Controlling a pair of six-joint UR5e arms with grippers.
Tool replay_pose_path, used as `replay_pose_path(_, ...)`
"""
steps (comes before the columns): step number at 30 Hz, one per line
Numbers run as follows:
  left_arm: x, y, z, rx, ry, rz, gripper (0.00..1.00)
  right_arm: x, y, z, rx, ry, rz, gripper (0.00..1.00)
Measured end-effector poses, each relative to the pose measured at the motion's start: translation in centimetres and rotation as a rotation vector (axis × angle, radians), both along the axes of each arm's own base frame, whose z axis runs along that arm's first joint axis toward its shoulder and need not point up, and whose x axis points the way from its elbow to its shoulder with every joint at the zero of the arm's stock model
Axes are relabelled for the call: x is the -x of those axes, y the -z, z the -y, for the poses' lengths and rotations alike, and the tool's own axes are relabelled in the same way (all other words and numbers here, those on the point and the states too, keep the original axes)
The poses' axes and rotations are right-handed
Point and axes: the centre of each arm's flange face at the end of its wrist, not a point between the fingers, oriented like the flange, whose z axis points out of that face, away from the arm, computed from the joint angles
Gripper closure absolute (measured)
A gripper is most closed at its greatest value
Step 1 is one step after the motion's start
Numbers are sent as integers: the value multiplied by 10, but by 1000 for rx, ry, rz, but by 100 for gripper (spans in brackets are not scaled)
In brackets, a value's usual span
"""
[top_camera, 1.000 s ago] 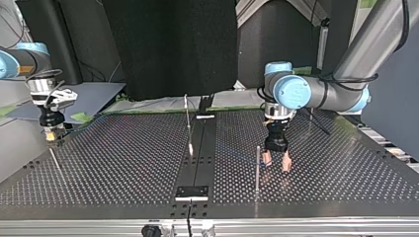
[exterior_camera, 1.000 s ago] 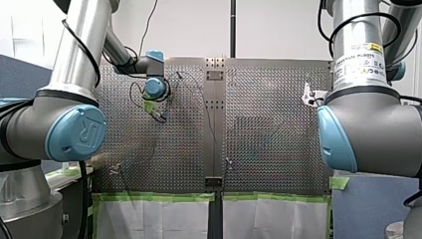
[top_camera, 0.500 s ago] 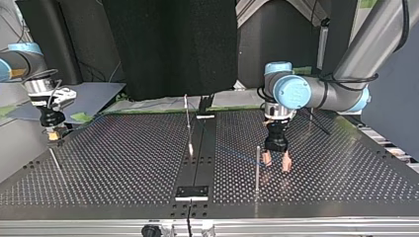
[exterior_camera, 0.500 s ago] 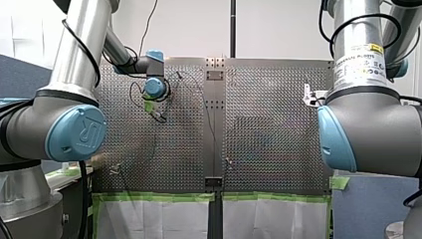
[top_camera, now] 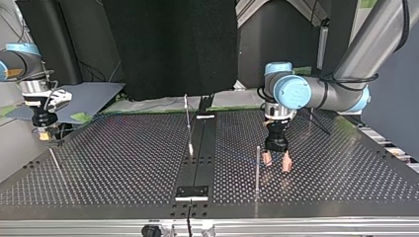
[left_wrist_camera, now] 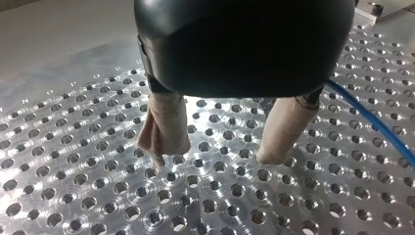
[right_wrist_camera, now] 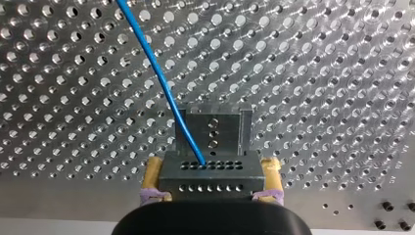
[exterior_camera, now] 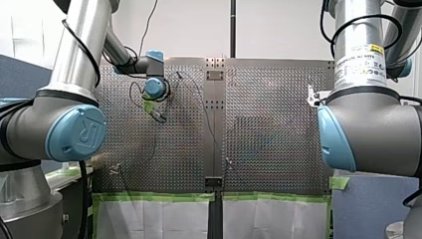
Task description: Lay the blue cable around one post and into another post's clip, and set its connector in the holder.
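In the right wrist view my right gripper [right_wrist_camera: 213, 169] is shut on the grey connector block [right_wrist_camera: 210, 176], yellow pads on both its sides. The blue cable [right_wrist_camera: 156, 73] runs from the block's top away over the perforated plate. A grey U-shaped holder [right_wrist_camera: 213, 125] stands just ahead of the block. At the top view's left, my right gripper [top_camera: 43, 134] hangs over the plate's edge. My left gripper [top_camera: 276, 165] stands open beside a thin post [top_camera: 257, 168], beige fingertips close to the plate. The blue cable [left_wrist_camera: 372, 122] passes beside my left gripper [left_wrist_camera: 215, 154], outside its fingers.
A second post [top_camera: 188, 118] stands near the plate's centre strip [top_camera: 197, 158], and a slanted rod [top_camera: 54, 160] sits near my right gripper. A small black plate [top_camera: 192, 191] lies at the near edge. My right arm's elbow [exterior_camera: 368, 134] hides its gripper in the front view.
My right gripper has moved toward the top view's left and a little higher with the connector. My left arm has stayed put, fingers open.
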Motion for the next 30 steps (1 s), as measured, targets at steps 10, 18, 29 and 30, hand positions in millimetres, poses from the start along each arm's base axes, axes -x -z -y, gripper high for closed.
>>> replay_pose_path(10, 0, 0, 0, 0, 0, 0, 0, -2, 13, 10, -21, -2, 2, 100)
replay_pose_path(18, 0, 0, -1, 0, -1, 0, 0, -5, 12, 14, -15, -6, 5, 100)
replay_pose_path(29, 0, 0, -1, 0, 2, 0, 0, -7, 7, 18, -10, -8, 17, 100)
replay_pose_path(30, 0, 0, -1, 0, 2, 0, 0, -8, 7, 18, -11, -8, 18, 100)
